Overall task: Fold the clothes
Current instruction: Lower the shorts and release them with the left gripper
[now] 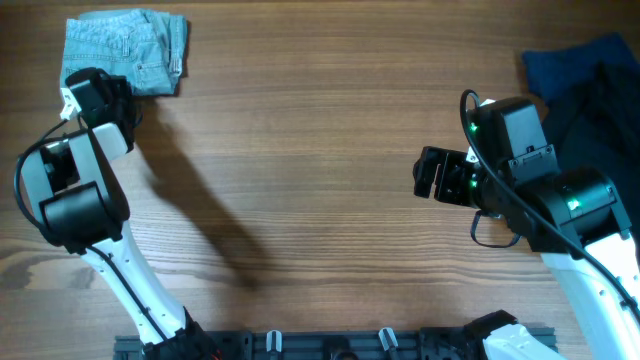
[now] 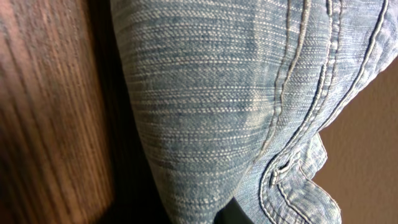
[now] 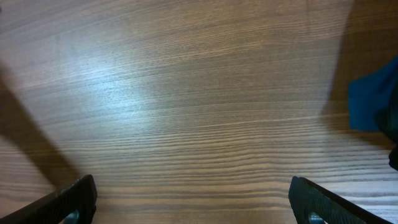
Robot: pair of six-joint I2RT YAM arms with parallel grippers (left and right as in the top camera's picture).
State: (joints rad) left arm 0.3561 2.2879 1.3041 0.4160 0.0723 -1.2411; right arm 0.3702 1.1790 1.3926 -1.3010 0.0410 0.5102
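From overhead, the wood-grain table [image 1: 320, 130] is filling the whole shot, and nothing of the room is showing beyond it. The denim shorts [image 1: 128, 48] are lying bunched into a rough rectangle at the far left corner. The left gripper [image 1: 92, 88] is sitting right at their near left edge, overlapping the cloth, but whether its jaws are clamping or loose, I cannot tell. The right gripper [image 1: 430, 175] is hovering over bare wood, well apart from the shorts, with navy fabric [image 1: 590, 80] lying heaped at the far right. In the left wrist view, the denim shorts [image 2: 205, 93] are crowding the lens. They are showing pale woven streaks, curved double-stitched seams and a rumpled hem, with the table [image 2: 43, 112] running down the left side. The fingers are barely showing here, so there is no reading the grip. In the right wrist view, the right gripper [image 3: 194, 202] is standing spread wide with only wood between its fingers, and the navy fabric [image 3: 370, 102] is peeking in at the right edge.
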